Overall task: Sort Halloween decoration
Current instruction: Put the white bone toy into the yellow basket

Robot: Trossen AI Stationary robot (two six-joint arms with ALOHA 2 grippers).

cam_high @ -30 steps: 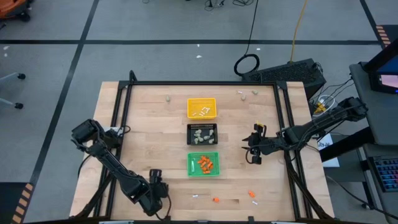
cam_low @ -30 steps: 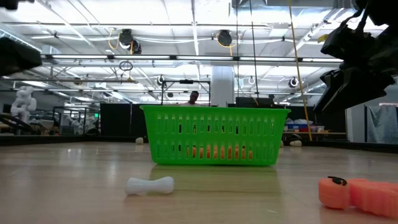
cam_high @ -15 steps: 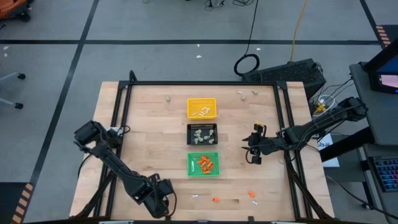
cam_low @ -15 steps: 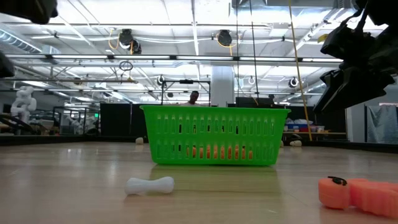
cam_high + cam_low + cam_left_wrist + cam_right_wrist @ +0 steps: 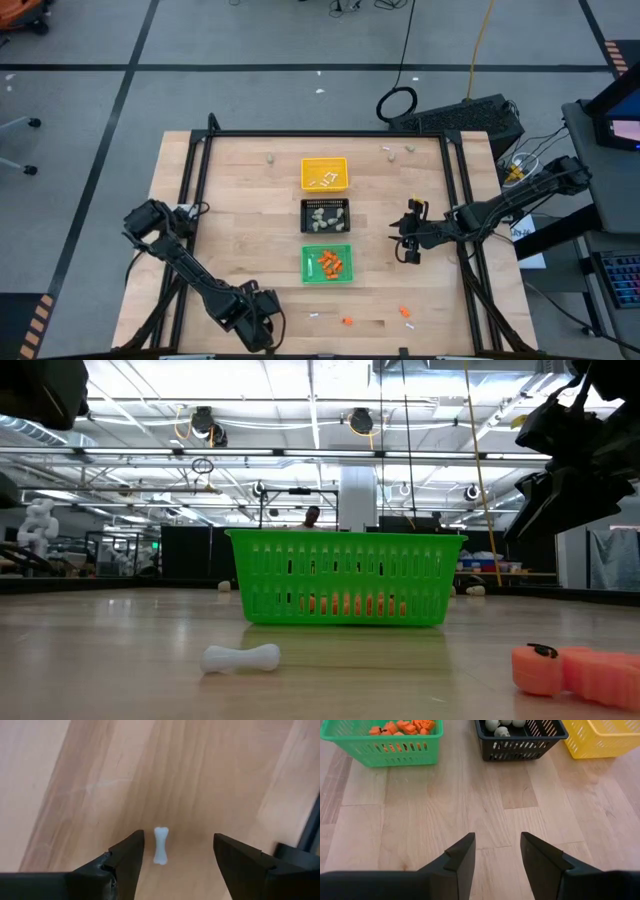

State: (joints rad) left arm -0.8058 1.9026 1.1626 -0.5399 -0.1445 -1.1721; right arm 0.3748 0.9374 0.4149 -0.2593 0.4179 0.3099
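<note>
Near the counter's front edge we've swung the left gripper, fingers spread, over a white bone; pickup next.

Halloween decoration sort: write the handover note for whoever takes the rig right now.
Left gripper: open, over a white bone on the table's near edge, nothing held.
Right gripper: open, empty, waiting right of the trays.
Done: orange pieces in the green tray, grey lumps in the black tray, white sticks in the yellow tray.
Left: the bone, loose orange bits along the near edge, and a few small pieces near the far edge.
</note>
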